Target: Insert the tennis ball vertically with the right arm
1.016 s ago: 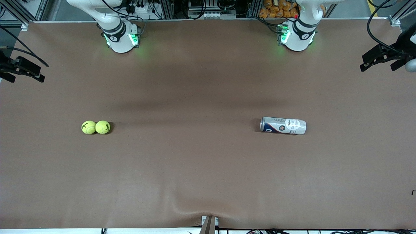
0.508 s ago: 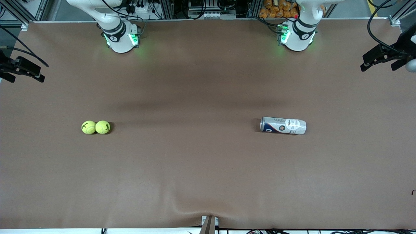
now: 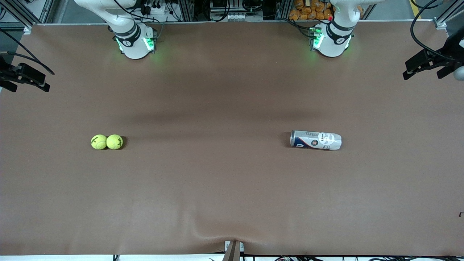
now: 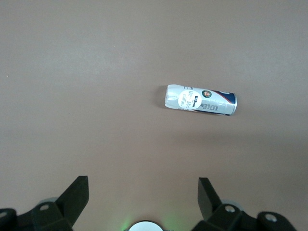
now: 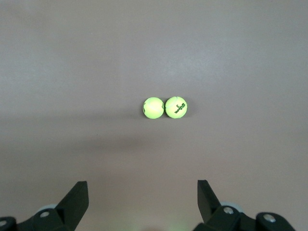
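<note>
Two tennis balls (image 3: 106, 141) touching side by side on the brown table (image 3: 217, 181), toward the right arm's end; ball can (image 3: 315, 140) lying on its side toward the left arm's end, well apart from them. Right gripper (image 5: 142, 202) high over the balls, fingers spread wide, holding nothing; left gripper (image 4: 143, 202) likewise high over the table near the can, fingers apart, empty.

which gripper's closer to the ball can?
Left. The open left gripper hangs high over the table at the lying ball can's end; the open right gripper hangs above the tennis balls' end.
</note>
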